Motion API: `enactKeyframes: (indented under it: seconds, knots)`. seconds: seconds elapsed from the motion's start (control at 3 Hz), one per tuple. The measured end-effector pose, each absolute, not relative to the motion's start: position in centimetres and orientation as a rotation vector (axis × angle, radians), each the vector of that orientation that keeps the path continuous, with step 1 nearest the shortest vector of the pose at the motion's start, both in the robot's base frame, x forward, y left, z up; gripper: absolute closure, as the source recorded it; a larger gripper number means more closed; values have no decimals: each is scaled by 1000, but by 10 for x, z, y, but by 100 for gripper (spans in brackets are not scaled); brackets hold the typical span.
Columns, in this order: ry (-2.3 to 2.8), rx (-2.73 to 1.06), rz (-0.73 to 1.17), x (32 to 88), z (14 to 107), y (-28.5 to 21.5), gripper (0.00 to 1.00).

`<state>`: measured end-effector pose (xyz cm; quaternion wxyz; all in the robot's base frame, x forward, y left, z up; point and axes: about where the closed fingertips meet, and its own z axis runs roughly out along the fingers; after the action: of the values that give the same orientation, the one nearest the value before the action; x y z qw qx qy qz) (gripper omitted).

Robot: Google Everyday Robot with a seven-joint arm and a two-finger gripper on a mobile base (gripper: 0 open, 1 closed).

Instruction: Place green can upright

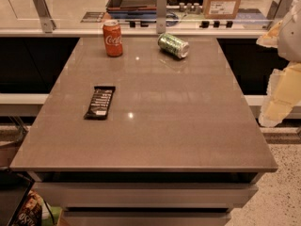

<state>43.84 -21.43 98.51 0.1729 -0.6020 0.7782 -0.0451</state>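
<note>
The green can [173, 45] lies on its side near the far edge of the grey table [188, 126], right of centre, with one silver end facing front-right. My gripper [281, 95] shows as pale cream and white parts at the right edge of the view. It hangs beside the table's right side, well to the right of the can and nearer to me, and touches nothing.
A red Coca-Cola can [112, 38] stands upright at the far left of the table, left of the green can. A dark snack bar [99, 102] lies flat on the left half. A glass partition with metal posts [161, 12] runs behind the far edge.
</note>
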Motion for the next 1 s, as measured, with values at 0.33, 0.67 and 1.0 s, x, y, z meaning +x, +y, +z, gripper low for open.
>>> enactKeyframes:
  seconds: [0.33, 0.67, 1.0]
  knots:
    - [2205, -1707, -130, 439, 986, -214, 0]
    - [2188, -1694, -129, 457, 995, -218, 0]
    - [2201, -1648, -86, 486, 1003, -221, 0]
